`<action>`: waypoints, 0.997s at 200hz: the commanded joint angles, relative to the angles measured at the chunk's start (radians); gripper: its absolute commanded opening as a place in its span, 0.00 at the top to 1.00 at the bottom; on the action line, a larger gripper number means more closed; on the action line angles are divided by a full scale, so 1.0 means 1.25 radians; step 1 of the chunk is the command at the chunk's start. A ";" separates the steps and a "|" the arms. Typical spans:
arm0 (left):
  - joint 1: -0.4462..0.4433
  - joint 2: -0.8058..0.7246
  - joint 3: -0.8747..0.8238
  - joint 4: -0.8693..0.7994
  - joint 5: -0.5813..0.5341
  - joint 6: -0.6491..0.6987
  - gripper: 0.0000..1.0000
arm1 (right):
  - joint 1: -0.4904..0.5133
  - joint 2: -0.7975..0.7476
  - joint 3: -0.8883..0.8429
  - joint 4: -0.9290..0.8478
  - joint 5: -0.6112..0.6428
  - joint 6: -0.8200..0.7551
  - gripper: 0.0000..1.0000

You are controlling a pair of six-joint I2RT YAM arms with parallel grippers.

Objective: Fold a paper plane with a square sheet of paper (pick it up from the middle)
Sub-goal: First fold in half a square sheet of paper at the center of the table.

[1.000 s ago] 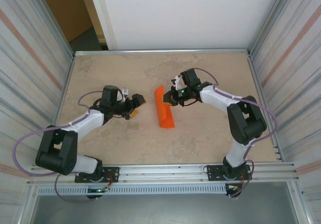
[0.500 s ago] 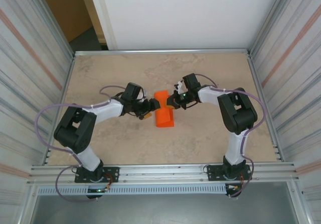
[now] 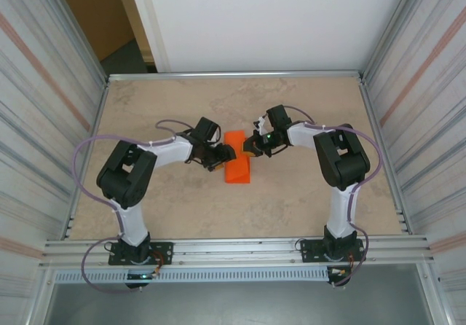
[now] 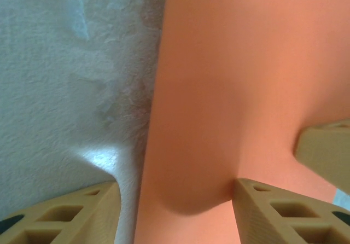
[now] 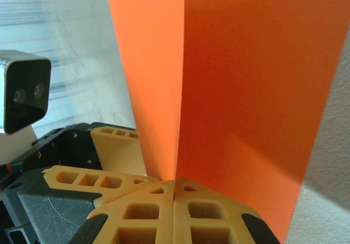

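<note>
One paper (image 3: 237, 168) is seen: thin, smooth, bright orange, folded so that two flat panels meet at one sharp, straight crease. Two arms are counted, each ending in a two-fingered gripper. The fingers (image 4: 284, 214) are made of tan plastic, blocky in shape, with a lattice of rectangular hollows.

The right gripper (image 5: 174, 185) is closed tight, its two fingers pressed flush together. The paper's crease is pinched between their tips, and both panels rise straight ahead of it.

The left gripper (image 4: 175, 188) stands partly open, its fingers well apart. A rounded bulge of the paper's edge lies between them; one finger is touched by the paper, while a strip of table is seen between the paper and the other. Whether the paper is truly gripped there cannot be told. A third tan fingertip, the right gripper's, is seen just ahead, resting against the paper.

The table (image 3: 160, 106) is one flat beige slab, mottled like stone and finely grained at close range. From above, the paper is seen between the two grippers.
</note>
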 commanded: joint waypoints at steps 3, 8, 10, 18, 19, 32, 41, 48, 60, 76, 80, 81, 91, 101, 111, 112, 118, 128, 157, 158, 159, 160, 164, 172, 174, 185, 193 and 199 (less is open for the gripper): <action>-0.008 0.016 0.039 -0.040 -0.025 0.012 0.44 | -0.001 0.014 0.016 -0.020 -0.022 -0.024 1.00; -0.009 0.018 0.041 -0.041 -0.026 0.014 0.45 | -0.001 0.014 0.016 -0.020 -0.022 -0.024 1.00; -0.008 0.019 0.042 -0.042 -0.026 0.014 0.45 | -0.001 0.014 0.015 -0.020 -0.021 -0.023 1.00; -0.008 0.020 0.046 -0.047 -0.032 0.018 0.45 | -0.001 0.016 0.013 -0.021 -0.020 -0.022 1.00; -0.008 0.021 0.047 -0.048 -0.032 0.019 0.45 | -0.001 0.016 0.013 -0.022 -0.020 -0.022 1.00; -0.008 0.025 0.057 -0.062 -0.043 0.031 0.46 | 0.000 0.017 0.013 -0.024 -0.019 -0.024 1.00; -0.007 0.029 0.064 -0.066 -0.043 0.033 0.47 | 0.000 0.018 0.013 -0.025 -0.016 -0.022 0.99; -0.009 0.034 0.069 -0.070 -0.042 0.034 0.49 | 0.001 0.018 0.013 -0.025 -0.016 -0.023 0.98; -0.009 0.048 0.078 -0.086 -0.044 0.033 0.53 | 0.002 0.015 0.012 -0.029 -0.009 -0.023 0.94; -0.009 0.064 0.089 -0.114 -0.045 0.032 0.55 | 0.001 -0.010 0.003 -0.038 0.018 -0.025 0.87; -0.008 0.065 0.088 -0.116 -0.045 0.031 0.56 | -0.001 -0.019 0.001 -0.042 0.028 -0.025 0.86; -0.008 0.066 0.088 -0.116 -0.045 0.030 0.56 | -0.002 -0.020 0.001 -0.044 0.030 -0.025 0.85; -0.008 0.068 0.084 -0.116 -0.044 0.031 0.57 | -0.007 -0.045 -0.007 -0.052 0.050 -0.025 0.80; -0.010 0.073 0.084 -0.125 -0.040 0.037 0.58 | -0.016 -0.072 -0.018 -0.059 0.072 -0.021 0.75; -0.010 0.080 0.088 -0.134 -0.037 0.048 0.59 | -0.029 -0.101 -0.028 -0.066 0.097 -0.016 0.72; -0.010 0.080 0.089 -0.135 -0.037 0.049 0.59 | -0.031 -0.103 -0.030 -0.067 0.099 -0.016 0.71; -0.009 0.083 0.091 -0.141 -0.035 0.059 0.59 | -0.039 -0.120 -0.037 -0.069 0.110 -0.013 0.71; -0.010 0.088 0.099 -0.157 -0.040 0.075 0.59 | -0.053 -0.148 -0.052 -0.072 0.128 -0.010 0.71; -0.018 0.120 0.129 -0.221 -0.058 0.122 0.60 | -0.087 -0.200 -0.089 -0.073 0.152 0.000 0.72; -0.018 0.121 0.130 -0.223 -0.059 0.124 0.60 | -0.089 -0.201 -0.090 -0.074 0.153 0.000 0.72; -0.019 0.122 0.131 -0.225 -0.060 0.125 0.60 | -0.089 -0.202 -0.090 -0.073 0.153 0.000 0.72; -0.019 0.123 0.132 -0.227 -0.061 0.127 0.60 | -0.090 -0.203 -0.091 -0.073 0.153 0.001 0.72; -0.021 0.130 0.137 -0.235 -0.064 0.134 0.60 | -0.091 -0.205 -0.093 -0.075 0.153 0.003 0.73; -0.025 0.143 0.145 -0.249 -0.069 0.144 0.60 | -0.094 -0.208 -0.097 -0.075 0.153 0.006 0.73; -0.026 0.145 0.147 -0.253 -0.070 0.145 0.60 | -0.094 -0.209 -0.098 -0.075 0.153 0.007 0.73; -0.033 0.161 0.158 -0.271 -0.078 0.156 0.61 | -0.093 -0.215 -0.106 -0.074 0.156 0.010 0.73; -0.037 0.170 0.164 -0.281 -0.082 0.163 0.61 | -0.092 -0.218 -0.112 -0.071 0.159 0.014 0.73; -0.040 0.177 0.167 -0.286 -0.082 0.167 0.61 | -0.092 -0.221 -0.115 -0.070 0.159 0.014 0.73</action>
